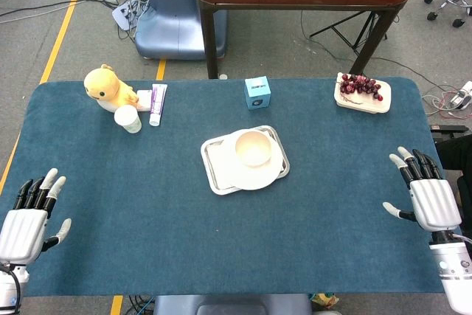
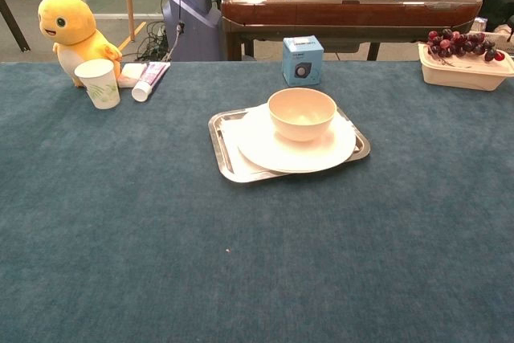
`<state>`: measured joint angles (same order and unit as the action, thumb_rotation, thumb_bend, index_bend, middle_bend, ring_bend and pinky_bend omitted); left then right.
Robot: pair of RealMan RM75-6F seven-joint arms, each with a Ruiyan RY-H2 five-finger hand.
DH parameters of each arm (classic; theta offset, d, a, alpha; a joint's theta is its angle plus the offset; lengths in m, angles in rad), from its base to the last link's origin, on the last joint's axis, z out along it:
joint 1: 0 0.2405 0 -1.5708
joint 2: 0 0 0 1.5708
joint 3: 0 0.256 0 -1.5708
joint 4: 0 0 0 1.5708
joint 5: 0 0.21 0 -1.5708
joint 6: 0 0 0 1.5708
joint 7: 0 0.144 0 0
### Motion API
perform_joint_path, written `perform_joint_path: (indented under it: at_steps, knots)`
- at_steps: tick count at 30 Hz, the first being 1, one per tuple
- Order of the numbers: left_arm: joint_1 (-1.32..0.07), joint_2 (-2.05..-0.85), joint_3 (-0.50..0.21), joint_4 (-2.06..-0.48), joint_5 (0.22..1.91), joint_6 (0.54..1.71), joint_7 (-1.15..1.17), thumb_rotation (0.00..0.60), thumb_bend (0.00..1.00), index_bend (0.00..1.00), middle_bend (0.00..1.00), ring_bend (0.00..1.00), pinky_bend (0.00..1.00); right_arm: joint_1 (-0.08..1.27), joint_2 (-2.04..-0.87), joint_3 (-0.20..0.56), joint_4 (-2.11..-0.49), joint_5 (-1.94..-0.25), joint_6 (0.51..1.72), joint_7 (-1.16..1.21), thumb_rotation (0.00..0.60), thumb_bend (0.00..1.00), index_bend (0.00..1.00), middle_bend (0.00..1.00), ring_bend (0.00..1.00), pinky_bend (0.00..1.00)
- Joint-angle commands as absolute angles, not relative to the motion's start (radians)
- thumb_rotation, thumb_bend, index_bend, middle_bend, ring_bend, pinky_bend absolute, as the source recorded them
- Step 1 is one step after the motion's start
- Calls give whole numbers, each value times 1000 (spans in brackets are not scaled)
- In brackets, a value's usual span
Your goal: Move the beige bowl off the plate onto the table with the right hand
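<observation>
The beige bowl [image 1: 254, 148] [image 2: 301, 112] stands upright on a white plate [image 1: 254, 177] [image 2: 299, 153], which lies on a metal tray [image 1: 216, 170] [image 2: 226, 146] in the middle of the blue table. My right hand [image 1: 428, 193] hovers near the table's right edge, fingers spread, holding nothing, well to the right of the bowl. My left hand [image 1: 28, 219] hovers at the near left corner, fingers apart and empty. Neither hand shows in the chest view.
A yellow plush duck [image 1: 107, 86] [image 2: 71, 26], a paper cup [image 1: 128, 118] [image 2: 97, 83] and a tube [image 1: 158, 103] [image 2: 150, 79] sit at the far left. A blue box [image 1: 257, 92] [image 2: 303, 59] stands behind the tray. A container of grapes [image 1: 362, 92] [image 2: 465, 57] is at the far right.
</observation>
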<state>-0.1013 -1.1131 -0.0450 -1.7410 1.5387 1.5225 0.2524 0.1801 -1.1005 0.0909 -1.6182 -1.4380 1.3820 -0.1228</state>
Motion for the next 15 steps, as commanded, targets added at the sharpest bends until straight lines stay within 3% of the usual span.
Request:
perform_joint_path:
  at_steps: [1, 15]
  knots:
    - [-99, -1111, -43, -1744, 1543, 1526, 250, 600, 325, 0, 0, 0, 0, 180, -1103, 90, -1619, -1439, 1382, -127, 600, 195, 132, 100, 0, 76]
    - [-99, -1108, -50, -1737, 1539, 1529, 246, 600, 324, 0, 0, 0, 0, 187, -1102, 92, -1620, -1431, 1367, -128, 600, 195, 133, 100, 0, 77]
